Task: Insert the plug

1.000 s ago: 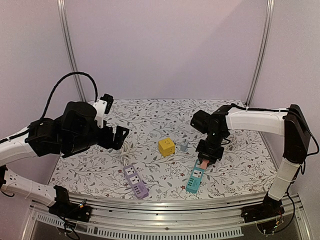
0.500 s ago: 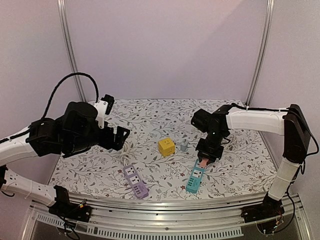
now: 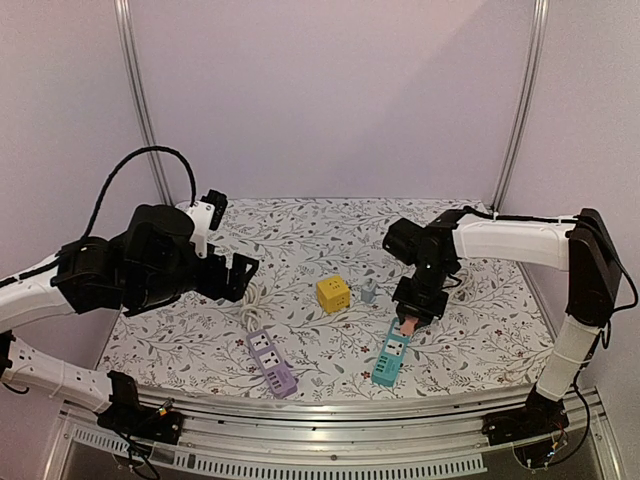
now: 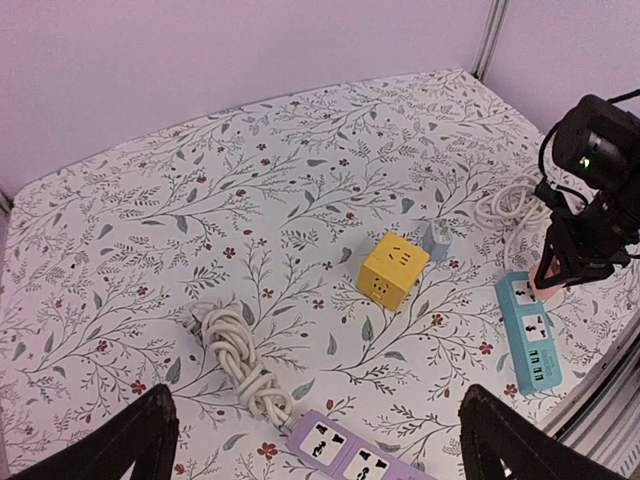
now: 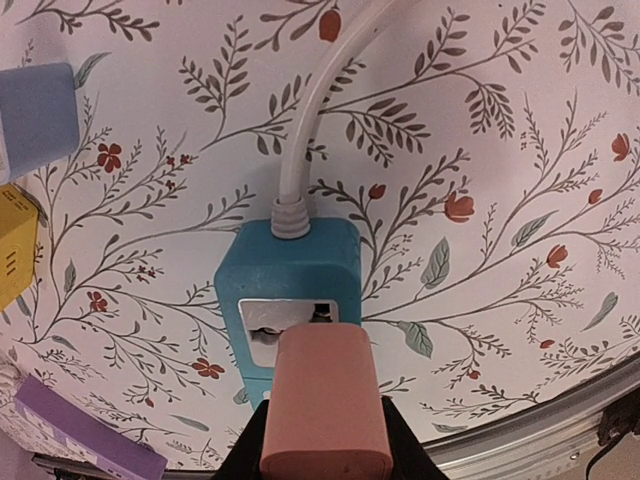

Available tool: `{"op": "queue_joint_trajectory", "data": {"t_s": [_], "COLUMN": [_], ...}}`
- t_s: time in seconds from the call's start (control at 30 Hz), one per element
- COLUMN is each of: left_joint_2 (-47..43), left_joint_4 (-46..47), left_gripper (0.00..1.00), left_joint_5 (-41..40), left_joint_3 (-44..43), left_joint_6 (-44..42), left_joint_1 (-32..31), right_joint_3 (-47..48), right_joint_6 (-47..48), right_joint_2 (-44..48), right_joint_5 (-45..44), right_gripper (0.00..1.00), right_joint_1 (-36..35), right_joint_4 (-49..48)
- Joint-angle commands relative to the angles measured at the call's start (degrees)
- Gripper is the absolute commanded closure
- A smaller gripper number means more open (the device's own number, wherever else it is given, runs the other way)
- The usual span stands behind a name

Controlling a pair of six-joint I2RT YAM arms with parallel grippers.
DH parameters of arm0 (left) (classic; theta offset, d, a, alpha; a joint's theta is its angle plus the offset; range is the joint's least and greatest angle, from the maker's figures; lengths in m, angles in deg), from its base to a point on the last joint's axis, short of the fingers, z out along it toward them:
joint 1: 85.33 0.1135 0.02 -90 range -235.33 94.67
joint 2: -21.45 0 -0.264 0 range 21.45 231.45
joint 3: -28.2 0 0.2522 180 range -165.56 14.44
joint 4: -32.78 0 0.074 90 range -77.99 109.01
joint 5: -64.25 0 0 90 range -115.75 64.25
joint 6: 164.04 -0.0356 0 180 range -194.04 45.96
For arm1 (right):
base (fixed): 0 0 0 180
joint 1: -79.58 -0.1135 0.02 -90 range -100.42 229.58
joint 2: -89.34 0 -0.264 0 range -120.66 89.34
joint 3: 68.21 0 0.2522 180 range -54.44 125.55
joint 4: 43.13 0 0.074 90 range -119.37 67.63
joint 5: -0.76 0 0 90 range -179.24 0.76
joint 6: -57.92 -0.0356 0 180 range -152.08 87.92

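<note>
Barely any shift: right gripper [image 5: 325,452] pinches pink plug [image 5: 325,395] over far socket [image 5: 258,330] of teal strip [image 5: 285,262]; skewed prongs could jam.

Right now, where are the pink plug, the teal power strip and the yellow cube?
pink plug [image 5: 325,400]: right wrist view, back face
teal power strip [image 3: 390,360]: top external view, middle
yellow cube [image 4: 397,257]: left wrist view, top face

Cube socket [image 3: 333,293] at centre of bench [image 3: 300,225], small adapter [image 3: 369,291] just right of it, coiled cord [image 3: 250,300] to its left, left power strip [image 3: 272,362] before the cord, right power strip [image 3: 391,357] front-right, plug [image 5: 325,400] over its far end.
</note>
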Motion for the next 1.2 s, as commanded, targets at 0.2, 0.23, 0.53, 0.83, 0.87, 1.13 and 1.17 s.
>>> {"op": "queue_joint_trajectory", "data": {"t_s": [0.2,0.23,0.53,0.83,0.87,1.13,1.17], "left_joint_2": [-0.75,-0.79,-1.79,-2.69,-2.73,-2.95,-3.07], "left_joint_4": [-0.86,-0.85,-1.24,-1.35,-1.30,-0.59,-0.39], "left_gripper": [0.02,0.02,0.02,0.02,0.02,0.02,0.02], "left_joint_5": [0.30,0.37,-0.05,-0.23,-0.25,-0.07,-0.05], "left_joint_3": [0.93,0.89,1.53,2.14,2.12,3.02,3.26], "left_joint_6": [0.09,0.07,0.52,0.70,0.68,1.33,1.44], "left_joint_1": [0.80,0.80,0.80,0.80,0.80,0.80,0.80], "right_joint_3": [-4.13,-4.14,-4.03,-3.86,-4.24,-6.95,-6.95], "right_joint_6": [-0.85,-0.85,-0.76,-0.60,-0.59,0.83,0.93], "right_joint_2": [1.19,0.91,0.61,0.20,0.94,3.47,3.47], "right_joint_5": [0.95,1.18,2.40,1.12,1.22,4.74,4.79], "right_gripper": [1.00,1.00,1.00,1.00,1.00,1.00,1.00], "right_joint_1": [0.21,0.21,0.22,0.27,0.28,0.12,0.20], "right_joint_4": [-1.27,-1.80,-4.46,-1.11,-0.89,-2.42,-2.15]}}
